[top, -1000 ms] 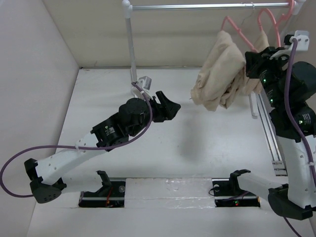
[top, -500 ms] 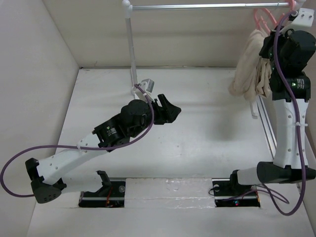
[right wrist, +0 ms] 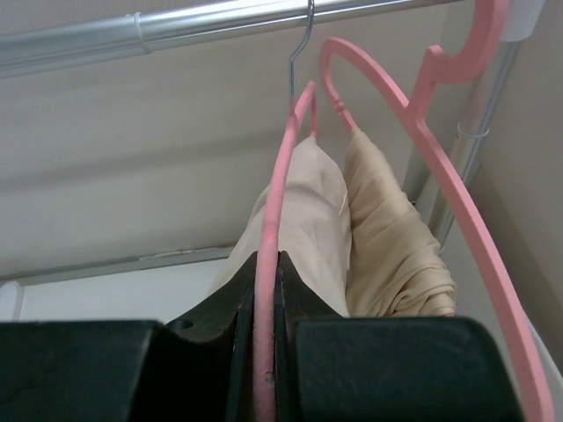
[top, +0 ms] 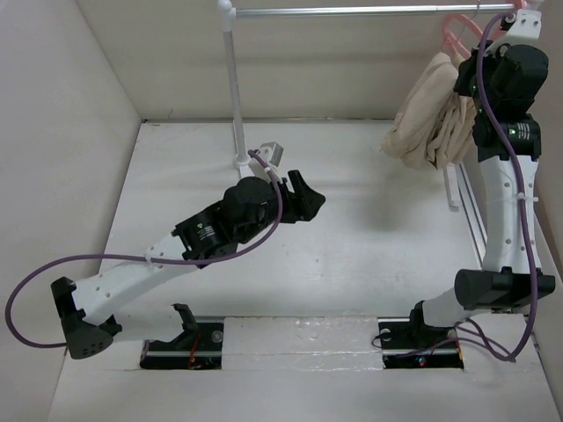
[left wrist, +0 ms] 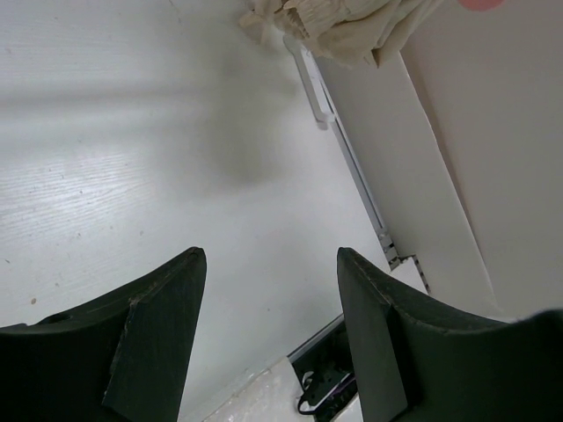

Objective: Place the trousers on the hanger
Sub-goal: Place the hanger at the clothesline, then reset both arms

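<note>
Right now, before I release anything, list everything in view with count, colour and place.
hanger: one, pink, at the rail, pinched by the right gripper
second hanger: one, pink, just right of it
trousers: one, pale beige, bunched, hanging at far right
smaller garment: one, beige, apparently under the second hanger
rail: one, silver, across the far wall
post: one, white, at the rail's left end
table: one, white
track: one, metal, table's right edge
left gripper: black, open, above the table
right gripper: black, shut on the hanger
</note>
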Controlling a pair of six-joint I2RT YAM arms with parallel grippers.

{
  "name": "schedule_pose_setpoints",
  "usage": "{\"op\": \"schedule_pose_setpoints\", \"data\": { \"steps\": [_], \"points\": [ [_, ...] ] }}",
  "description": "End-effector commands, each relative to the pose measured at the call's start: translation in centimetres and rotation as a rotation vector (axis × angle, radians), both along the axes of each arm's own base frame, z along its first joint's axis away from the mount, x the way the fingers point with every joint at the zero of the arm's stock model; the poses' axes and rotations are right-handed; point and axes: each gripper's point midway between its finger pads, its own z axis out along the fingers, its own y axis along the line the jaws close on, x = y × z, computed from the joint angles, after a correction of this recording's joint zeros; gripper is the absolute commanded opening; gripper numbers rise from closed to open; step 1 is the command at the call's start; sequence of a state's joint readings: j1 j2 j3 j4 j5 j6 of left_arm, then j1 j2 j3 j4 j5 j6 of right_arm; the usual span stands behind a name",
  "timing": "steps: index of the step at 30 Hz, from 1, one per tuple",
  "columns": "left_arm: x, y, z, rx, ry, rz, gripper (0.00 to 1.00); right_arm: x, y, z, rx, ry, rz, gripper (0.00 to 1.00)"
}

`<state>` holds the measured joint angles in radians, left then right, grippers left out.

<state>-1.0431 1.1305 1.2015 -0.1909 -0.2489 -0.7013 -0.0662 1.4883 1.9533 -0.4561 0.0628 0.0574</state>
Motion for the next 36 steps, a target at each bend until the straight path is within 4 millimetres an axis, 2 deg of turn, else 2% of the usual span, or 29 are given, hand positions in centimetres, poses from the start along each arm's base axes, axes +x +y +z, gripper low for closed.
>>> {"op": "schedule_pose_setpoints", "data": {
  "steps": [1, 4, 5, 7, 11, 13, 14, 16, 17, 20, 21, 24, 25, 26, 27, 30, 31, 32, 34, 35, 36],
  "points": [
    [0.2, -0.4, -0.1, 0.002, -0.023, -0.017, 0.57, -0.1, 0.4, 6.2, -0.011, -0.209, 0.02, 0.0],
    [0.4, -0.5, -0.4, 0.012, -0.024, -0.011, 0.57, 0.8, 0.9, 4.6, -0.006, -0.171, 0.037, 0.0],
    [0.5, -0.5, -0.5, 0.014, -0.023, -0.009, 0.57, 0.6, 0.9, 4.5, -0.006, -0.171, 0.034, 0.0],
    [0.5, -0.6, -0.6, 0.015, -0.021, -0.009, 0.57, 1.0, 1.2, 2.7, -0.001, -0.142, 0.041, 0.0],
    [0.6, -0.8, -1.0, 0.016, -0.012, -0.009, 0.57, 1.1, 1.4, 0.8, 0.001, -0.098, 0.051, 0.0],
    [0.5, -0.9, -1.1, 0.011, -0.008, -0.013, 0.57, 0.5, 1.4, 0.7, 0.003, -0.101, 0.047, 0.0],
    [0.5, -1.1, -1.2, 0.006, -0.004, -0.013, 0.57, 0.5, 1.4, -0.3, 0.006, -0.084, 0.047, 0.0],
    [0.5, -1.2, -1.4, 0.002, 0.002, -0.018, 0.57, -0.6, 1.3, 0.3, 0.017, -0.108, 0.04, 0.0],
    [0.4, -1.2, -1.5, 0.0, 0.004, -0.019, 0.57, -0.7, 1.3, -0.4, 0.018, -0.096, 0.038, 0.03],
    [0.4, -1.4, -1.5, -0.006, 0.006, -0.024, 0.57, -1.5, 1.6, 0.1, 0.02, -0.112, 0.049, 0.33],
    [0.4, -1.4, -1.6, -0.002, 0.007, -0.023, 0.57, -1.7, 1.3, 0.2, 0.018, -0.113, 0.049, 0.49],
    [0.6, -1.3, -1.4, 0.002, 0.001, -0.013, 0.57, -2.4, 1.3, 1.1, 0.016, -0.114, 0.057, 0.69],
    [0.7, -1.3, -1.2, 0.003, -0.004, -0.011, 0.57, -2.9, 1.5, 1.6, 0.012, -0.124, 0.081, 0.8],
    [0.9, -1.3, -0.9, 0.007, -0.008, -0.007, 0.58, -3.5, 1.1, 2.3, 0.009, -0.138, 0.076, 0.85],
    [1.0, -1.2, -0.6, 0.011, -0.014, 0.001, 0.58, -3.9, 1.3, 2.9, 0.007, -0.149, 0.082, 1.0],
    [1.5, -1.1, 0.1, 0.029, -0.031, 0.018, 0.6, -6.4, 0.9, 4.8, 0.004, -0.184, 0.075, 1.0],
    [1.6, -1.1, 0.7, 0.03, -0.044, 0.021, 0.64, -8.0, 0.7, 5.7, -0.002, -0.205, 0.065, 1.0],
    [1.7, -1.2, 0.8, 0.037, -0.044, 0.019, 0.66, -8.9, 0.8, 6.1, -0.005, -0.22, 0.065, 1.0],
    [1.9, -1.2, 1.3, 0.037, -0.051, 0.031, 0.67, -10.5, 0.8, 5.9, 0.004, -0.216, 0.059, 1.0],
    [2.0, -1.2, 1.8, 0.035, -0.057, 0.035, 0.72, -10.9, 0.9, 4.9, 0.013, -0.196, 0.061, 1.0],
    [2.1, -1.2, 2.0, 0.037, -0.06, 0.038, 0.74, -13.0, 1.3, 5.1, 0.018, -0.21, 0.065, 1.0]
  ]
}}
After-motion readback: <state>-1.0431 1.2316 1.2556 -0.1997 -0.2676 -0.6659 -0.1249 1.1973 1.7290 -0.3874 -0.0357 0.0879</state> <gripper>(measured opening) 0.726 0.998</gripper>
